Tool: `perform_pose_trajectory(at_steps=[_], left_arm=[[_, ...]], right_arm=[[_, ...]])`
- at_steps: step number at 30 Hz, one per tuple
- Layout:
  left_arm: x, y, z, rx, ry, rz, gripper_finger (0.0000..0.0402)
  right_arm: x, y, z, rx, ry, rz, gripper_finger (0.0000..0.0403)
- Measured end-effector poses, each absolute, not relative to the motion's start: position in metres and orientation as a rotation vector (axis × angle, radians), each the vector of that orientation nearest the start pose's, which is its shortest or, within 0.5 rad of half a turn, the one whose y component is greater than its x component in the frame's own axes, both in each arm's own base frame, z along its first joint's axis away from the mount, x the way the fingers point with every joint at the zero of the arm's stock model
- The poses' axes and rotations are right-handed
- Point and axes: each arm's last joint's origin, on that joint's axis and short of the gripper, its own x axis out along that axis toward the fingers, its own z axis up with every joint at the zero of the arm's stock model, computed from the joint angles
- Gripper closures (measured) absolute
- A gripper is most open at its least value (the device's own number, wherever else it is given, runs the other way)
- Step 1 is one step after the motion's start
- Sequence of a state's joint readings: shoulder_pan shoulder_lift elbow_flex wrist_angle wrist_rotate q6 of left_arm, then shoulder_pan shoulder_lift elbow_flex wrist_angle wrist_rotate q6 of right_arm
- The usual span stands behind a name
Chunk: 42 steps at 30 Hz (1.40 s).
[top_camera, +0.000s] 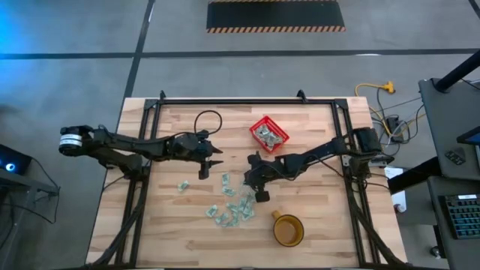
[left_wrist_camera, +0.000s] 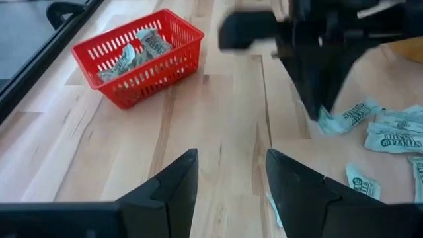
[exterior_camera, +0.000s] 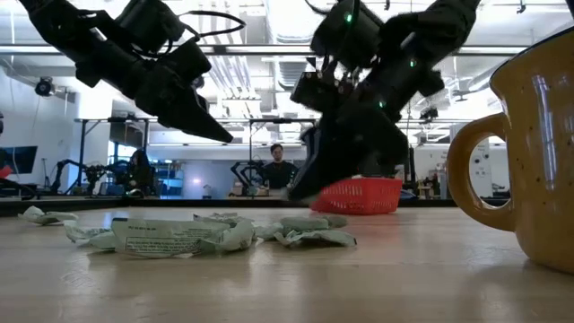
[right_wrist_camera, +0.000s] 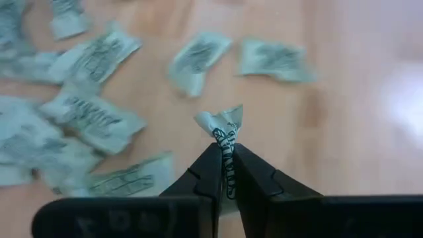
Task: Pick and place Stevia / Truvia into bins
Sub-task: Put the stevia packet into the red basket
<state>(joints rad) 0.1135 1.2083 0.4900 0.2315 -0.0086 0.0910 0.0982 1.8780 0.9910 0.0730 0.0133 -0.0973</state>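
Pale green sachet (right_wrist_camera: 223, 125) sits pinched in the right end effector (right_wrist_camera: 226, 173), fingers closed on its edge above the loose pile (top_camera: 229, 206) mid-bench; carrying it high toward the red basket (top_camera: 269, 133) should clear the rim before release. Left end effector (left_wrist_camera: 228, 182) hovers empty, fingers spread, left of the line from pile to basket; it had best keep out of that path.

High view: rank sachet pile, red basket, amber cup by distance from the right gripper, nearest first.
From the right gripper, shut on a sachet:
1. Sachet pile, right beside it, toward the left arm's side.
2. Red basket, on the far side, holding sachets.
3. Amber cup, at the near edge; only slightly farther than the basket.
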Motion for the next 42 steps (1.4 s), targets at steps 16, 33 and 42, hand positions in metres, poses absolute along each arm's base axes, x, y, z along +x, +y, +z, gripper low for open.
perform_pose_trajectory(at_steps=[16, 33, 42], left_arm=[[0.235, 0.027, 0.19, 0.063, 0.482, 0.098, 0.0239], [0.235, 0.027, 0.19, 0.059, 0.476, 0.099, 0.024], [0.235, 0.027, 0.19, 0.058, 0.471, 0.099, 0.024]], right_arm=[[0.307, -0.011, 0.23, -0.361, 0.807, -0.629, 0.0376], [0.296, -0.079, 0.194, -0.144, 0.95, -0.703, 0.0376], [0.304, -0.105, 0.169, -0.07, 0.985, -0.612, 0.0355]])
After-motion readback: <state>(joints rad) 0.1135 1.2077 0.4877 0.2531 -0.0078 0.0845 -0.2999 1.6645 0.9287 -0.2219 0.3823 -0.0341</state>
